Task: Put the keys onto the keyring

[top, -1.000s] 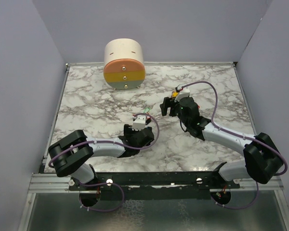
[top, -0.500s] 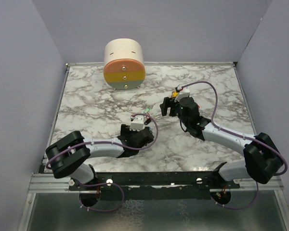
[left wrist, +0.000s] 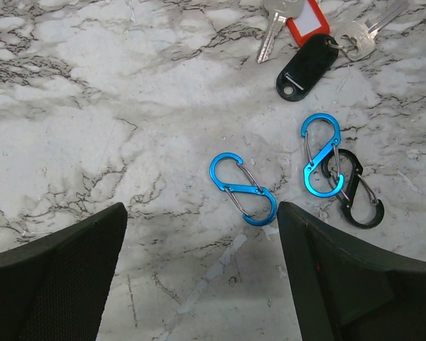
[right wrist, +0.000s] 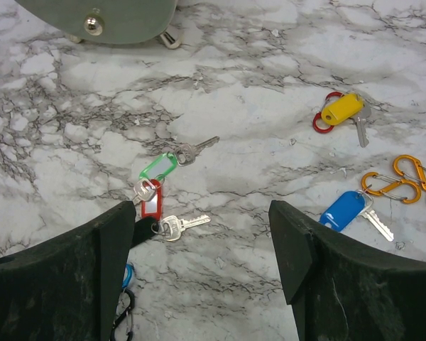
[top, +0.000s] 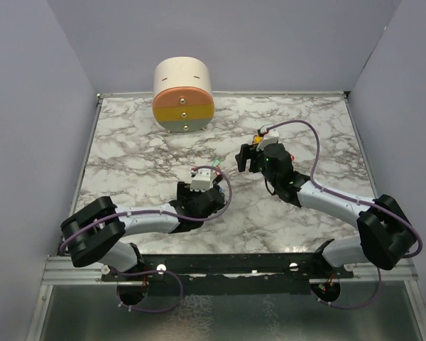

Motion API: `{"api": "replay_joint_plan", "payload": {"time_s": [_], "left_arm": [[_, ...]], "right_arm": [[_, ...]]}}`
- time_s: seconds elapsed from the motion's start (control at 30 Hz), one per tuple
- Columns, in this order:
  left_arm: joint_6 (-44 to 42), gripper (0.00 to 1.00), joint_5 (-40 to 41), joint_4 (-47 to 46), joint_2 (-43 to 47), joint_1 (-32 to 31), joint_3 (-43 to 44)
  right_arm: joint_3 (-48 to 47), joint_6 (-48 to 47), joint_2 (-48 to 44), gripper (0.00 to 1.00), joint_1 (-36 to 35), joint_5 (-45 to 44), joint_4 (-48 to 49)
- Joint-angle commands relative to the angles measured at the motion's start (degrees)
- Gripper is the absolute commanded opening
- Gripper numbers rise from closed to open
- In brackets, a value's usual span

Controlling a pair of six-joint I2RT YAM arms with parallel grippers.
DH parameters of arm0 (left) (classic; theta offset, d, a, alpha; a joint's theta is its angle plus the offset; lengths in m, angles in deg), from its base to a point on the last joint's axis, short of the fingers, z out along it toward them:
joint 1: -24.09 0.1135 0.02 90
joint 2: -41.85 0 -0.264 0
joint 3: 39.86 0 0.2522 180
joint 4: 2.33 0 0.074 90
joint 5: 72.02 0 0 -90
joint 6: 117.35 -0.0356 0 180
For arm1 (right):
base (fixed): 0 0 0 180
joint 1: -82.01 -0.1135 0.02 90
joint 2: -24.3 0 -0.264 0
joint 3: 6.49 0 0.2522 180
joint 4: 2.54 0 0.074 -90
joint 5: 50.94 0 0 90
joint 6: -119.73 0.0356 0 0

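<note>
the top camera sits high behind the near edge and looks down over the whole marble table [top: 128, 142]. each wrist camera faces down, close over the marble; both catch the same red key tag [left wrist: 309, 18] [right wrist: 150, 201].

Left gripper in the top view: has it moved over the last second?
Yes. The left gripper has shifted slightly left, judged against the round drawer box at the back, which has stayed put. Its jaws are open and hold nothing.
</note>
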Motion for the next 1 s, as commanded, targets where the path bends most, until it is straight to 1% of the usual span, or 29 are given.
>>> {"api": "replay_joint_plan", "payload": {"time_s": [0.0, 0.43, 0.6, 0.77, 0.97], "left_arm": [[-0.2, 0.89, -1.21, -1.63, -2.06, -0.19, 1.02], [-0.45, 0.88, -2.91, -5.27, -6.16, -0.15, 1.73], [-0.33, 0.88, -2.55, -4.81, -6.92, -0.13, 1.64], [-0.04, 0.8, -1.32, -3.46, -5.65, 0.0, 0.5], [0.07, 0.75, -1.2, -2.76, -4.16, 1.08, -0.96]], "right_arm": [[-0.22, -0.2, 0.19, 0.76, -0.19, 0.73, 1.32], [-0.27, -0.24, 0.03, 0.76, -0.17, 0.27, 1.23], [-0.18, -0.25, -0.38, 0.76, -0.16, 0.26, 1.15], [-0.11, -0.24, -0.71, 0.76, -0.19, 0.39, 0.99], [-0.06, -0.23, -0.81, 0.75, -0.15, 0.44, 0.97]]}}
